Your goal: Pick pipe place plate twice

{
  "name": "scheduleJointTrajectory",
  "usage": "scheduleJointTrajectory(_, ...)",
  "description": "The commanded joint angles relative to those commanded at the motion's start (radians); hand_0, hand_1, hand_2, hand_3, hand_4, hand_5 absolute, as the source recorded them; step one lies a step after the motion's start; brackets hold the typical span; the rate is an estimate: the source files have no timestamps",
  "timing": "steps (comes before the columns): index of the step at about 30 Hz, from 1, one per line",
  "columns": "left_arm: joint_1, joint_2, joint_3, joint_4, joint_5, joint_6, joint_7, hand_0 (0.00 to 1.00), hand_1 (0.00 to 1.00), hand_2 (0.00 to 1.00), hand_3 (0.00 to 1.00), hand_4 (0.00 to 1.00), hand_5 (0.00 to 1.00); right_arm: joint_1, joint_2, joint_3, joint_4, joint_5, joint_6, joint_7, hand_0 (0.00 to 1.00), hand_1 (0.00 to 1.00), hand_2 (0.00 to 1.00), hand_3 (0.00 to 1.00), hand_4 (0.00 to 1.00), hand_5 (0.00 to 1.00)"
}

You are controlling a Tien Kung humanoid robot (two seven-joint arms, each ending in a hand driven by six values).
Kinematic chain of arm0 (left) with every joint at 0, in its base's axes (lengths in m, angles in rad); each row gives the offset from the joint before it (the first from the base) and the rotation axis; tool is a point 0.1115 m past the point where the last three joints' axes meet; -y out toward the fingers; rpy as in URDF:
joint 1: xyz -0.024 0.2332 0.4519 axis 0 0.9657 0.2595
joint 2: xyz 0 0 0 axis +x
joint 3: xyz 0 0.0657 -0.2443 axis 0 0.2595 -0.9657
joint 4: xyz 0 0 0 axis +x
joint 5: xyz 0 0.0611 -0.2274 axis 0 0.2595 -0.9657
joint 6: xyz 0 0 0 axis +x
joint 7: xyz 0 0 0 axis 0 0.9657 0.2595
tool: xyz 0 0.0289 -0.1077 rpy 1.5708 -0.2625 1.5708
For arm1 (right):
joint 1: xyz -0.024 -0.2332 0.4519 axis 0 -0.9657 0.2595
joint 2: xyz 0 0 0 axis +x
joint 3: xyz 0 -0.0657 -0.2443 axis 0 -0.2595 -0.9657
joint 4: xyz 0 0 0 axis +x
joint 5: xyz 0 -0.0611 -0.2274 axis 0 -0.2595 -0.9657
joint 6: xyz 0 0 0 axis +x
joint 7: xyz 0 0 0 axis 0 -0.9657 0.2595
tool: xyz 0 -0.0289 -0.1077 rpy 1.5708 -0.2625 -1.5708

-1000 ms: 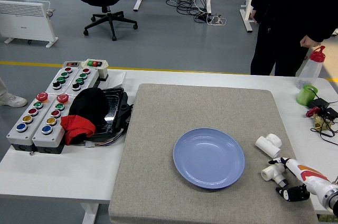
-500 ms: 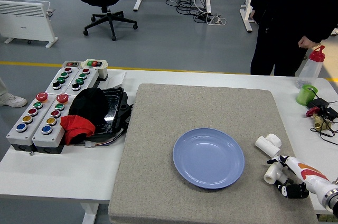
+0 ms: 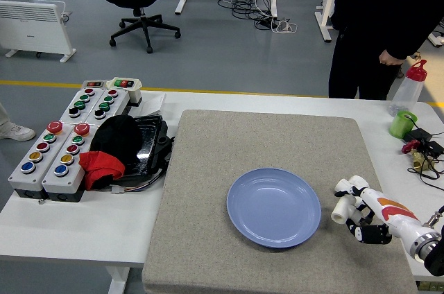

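Observation:
A blue plate (image 3: 274, 206) lies on the grey mat (image 3: 229, 148), right of centre. My right hand (image 3: 355, 219) comes in from the lower right. Its fingers are curled on a white pipe fitting (image 3: 340, 210) and hold it just off the plate's right rim. A second white pipe fitting (image 3: 347, 184) lies on the mat right behind the hand, partly hidden by the fingers. My left hand does not show.
Four button boxes (image 3: 55, 155), a black tray (image 3: 149, 143) and a black and red cloth (image 3: 111, 148) sit at the left. A green cup (image 3: 401, 125), a red-capped bottle (image 3: 411, 86) and cables (image 3: 424, 155) stand at the far right. A person (image 3: 381, 16) stands behind the table's right end.
My right hand has closed on the nearer pipe fitting and carried it up and left, toward the plate's right rim. The person's hand has shifted a little left.

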Motion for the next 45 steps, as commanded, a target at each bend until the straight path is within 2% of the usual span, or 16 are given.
scheduleJointTrajectory(8, -0.004, 0.0, 0.004, 0.0, -0.006, 0.001, -0.001, 0.724, 0.768, 0.736, 0.695, 0.443, 0.998, 0.125, 0.018, -0.114, -0.035, 0.017, 0.009, -0.002, 0.409, 0.505, 0.594, 0.693, 0.441, 0.071)
scheduleJointTrajectory(17, -0.005, -0.001, 0.01, -0.001, -0.016, 0.003, -0.002, 0.724, 0.768, 0.736, 0.695, 0.443, 0.998, 0.31, 0.088, -0.275, -0.133, 0.039, 0.035, 0.003, 0.414, 0.514, 0.599, 0.694, 0.444, 0.072)
scheduleJointTrajectory(18, -0.004, -0.001, 0.01, -0.001, -0.017, 0.003, -0.002, 0.724, 0.768, 0.735, 0.695, 0.442, 0.998, 0.33, 0.097, -0.291, -0.147, 0.038, 0.041, 0.006, 0.495, 0.568, 0.618, 0.705, 0.458, 0.093)
scheduleJointTrajectory(23, -0.004, -0.001, 0.012, -0.001, -0.021, 0.004, -0.002, 0.724, 0.768, 0.735, 0.695, 0.442, 0.998, 0.4, 0.138, -0.364, -0.21, 0.051, 0.06, 0.018, 0.495, 0.568, 0.618, 0.705, 0.458, 0.093)
scheduleJointTrajectory(24, -0.004, -0.001, 0.012, -0.001, -0.021, 0.004, -0.002, 0.724, 0.769, 0.735, 0.694, 0.442, 0.998, 0.406, 0.141, -0.374, -0.216, 0.053, 0.063, 0.018, 0.617, 0.641, 0.669, 0.727, 0.506, 0.139)
scheduleJointTrajectory(29, -0.004, -0.003, 0.012, -0.002, -0.021, 0.005, 0.0, 0.724, 0.769, 0.735, 0.694, 0.442, 0.998, 0.447, 0.173, -0.439, -0.275, 0.061, 0.084, 0.017, 0.617, 0.641, 0.669, 0.727, 0.506, 0.139)
scheduleJointTrajectory(30, -0.004, -0.003, 0.012, -0.002, -0.021, 0.005, 0.0, 0.724, 0.768, 0.735, 0.695, 0.441, 0.998, 0.452, 0.177, -0.447, -0.284, 0.062, 0.086, 0.016, 0.776, 0.756, 0.826, 0.799, 0.616, 0.233)
scheduleJointTrajectory(35, -0.005, -0.002, 0.012, -0.002, -0.022, 0.005, 0.0, 0.724, 0.768, 0.735, 0.695, 0.441, 0.998, 0.471, 0.197, -0.474, -0.331, 0.055, 0.096, 0.037, 0.776, 0.756, 0.826, 0.799, 0.616, 0.233)
scheduleJointTrajectory(36, -0.005, -0.002, 0.012, -0.002, -0.022, 0.005, 0.0, 0.724, 0.768, 0.735, 0.695, 0.442, 0.998, 0.473, 0.199, -0.475, -0.337, 0.052, 0.099, 0.036, 0.879, 0.86, 0.948, 0.889, 0.681, 0.276)
scheduleJointTrajectory(41, -0.003, -0.003, 0.009, -0.002, -0.017, 0.005, 0.001, 0.724, 0.768, 0.735, 0.695, 0.442, 0.998, 0.47, 0.198, -0.482, -0.344, 0.057, 0.093, 0.046, 0.879, 0.86, 0.948, 0.889, 0.681, 0.276)
scheduleJointTrajectory(42, -0.002, -0.003, 0.008, -0.002, -0.015, 0.005, 0.002, 0.724, 0.768, 0.734, 0.694, 0.442, 0.998, 0.468, 0.197, -0.482, -0.344, 0.058, 0.088, 0.05, 0.955, 0.92, 0.998, 0.998, 0.74, 0.301)
scheduleJointTrajectory(45, -0.001, -0.004, 0.005, -0.003, -0.011, 0.006, 0.003, 0.724, 0.768, 0.734, 0.694, 0.442, 0.998, 0.465, 0.197, -0.481, -0.343, 0.058, 0.081, 0.054, 0.955, 0.92, 0.998, 0.998, 0.74, 0.301)
